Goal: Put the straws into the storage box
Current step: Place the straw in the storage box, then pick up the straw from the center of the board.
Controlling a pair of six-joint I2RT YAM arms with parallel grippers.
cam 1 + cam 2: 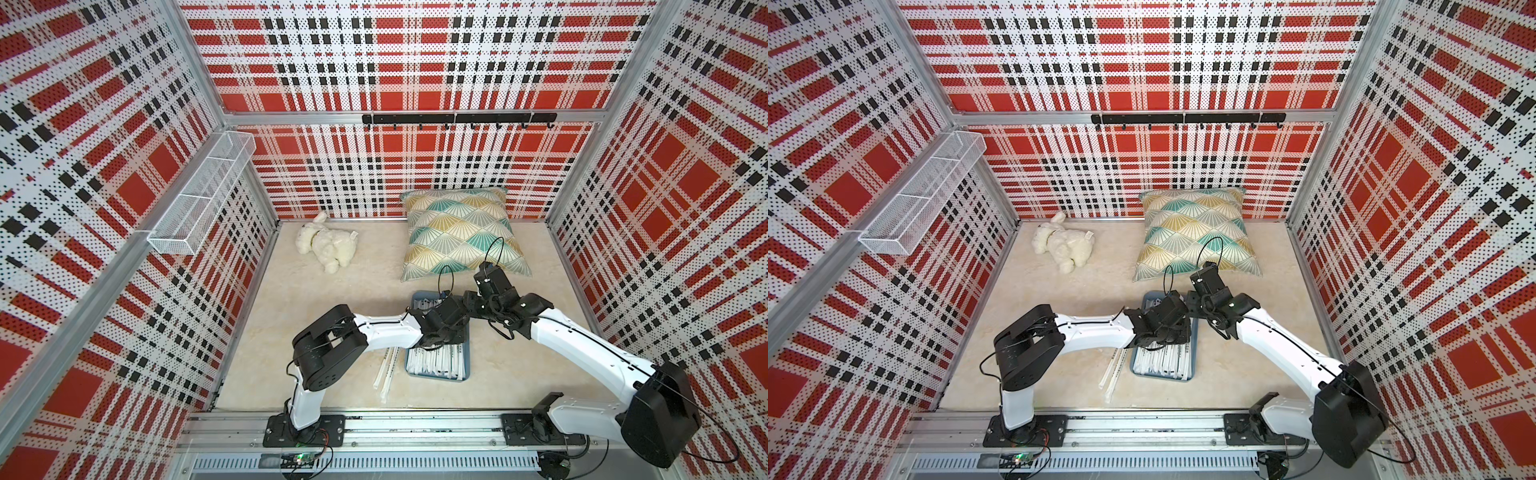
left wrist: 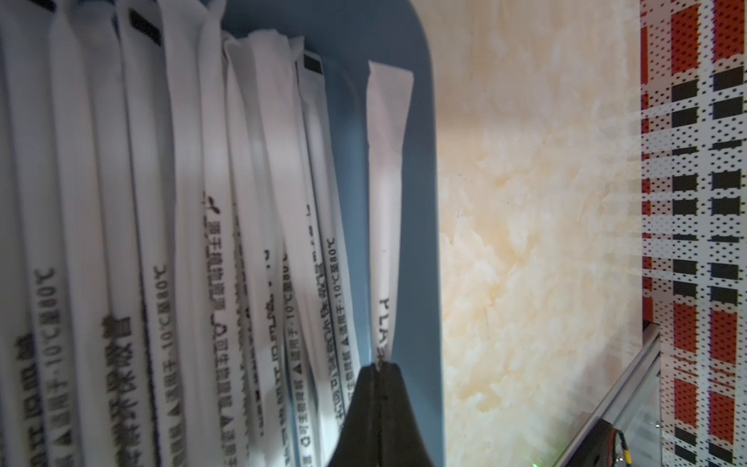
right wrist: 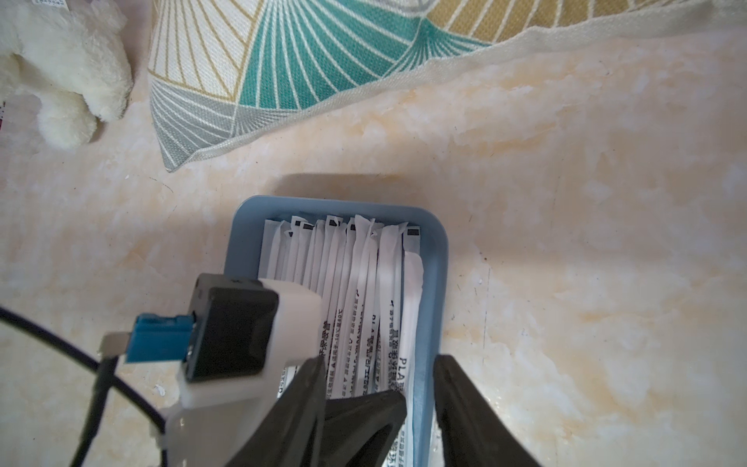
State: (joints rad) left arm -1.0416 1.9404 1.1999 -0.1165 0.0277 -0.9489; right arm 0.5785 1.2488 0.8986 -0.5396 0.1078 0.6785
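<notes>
Left tool (image 2: 378, 370): jaws fully closed, pinching one held straw (image 2: 388, 182). It lies along the 3 o'clock wall of the box (image 2: 420, 242), its free end inside the rim.

Right tool (image 3: 380, 362): jaws roughly half open and gripping nothing. One finger is over the box and the other outside that same wall.

The box sits mid-table (image 1: 332, 307), at 6 o'clock from the pillow (image 1: 457, 232).

Handling, as I judge it: each straw is very light, a semi-stiff tube in a flat, slick paper sleeve. I would pinch across the flat faces near mid-length, since an end grip lets it droop or slip.

Count:
- Box: one.
- Held straw: one.
- Boxed straws (image 3: 355, 263): over a dozen, overlapping too much to count exactly.
- Loose straws (image 1: 386, 370): two, possibly three, on the table at the box's 9 o'clock.
</notes>
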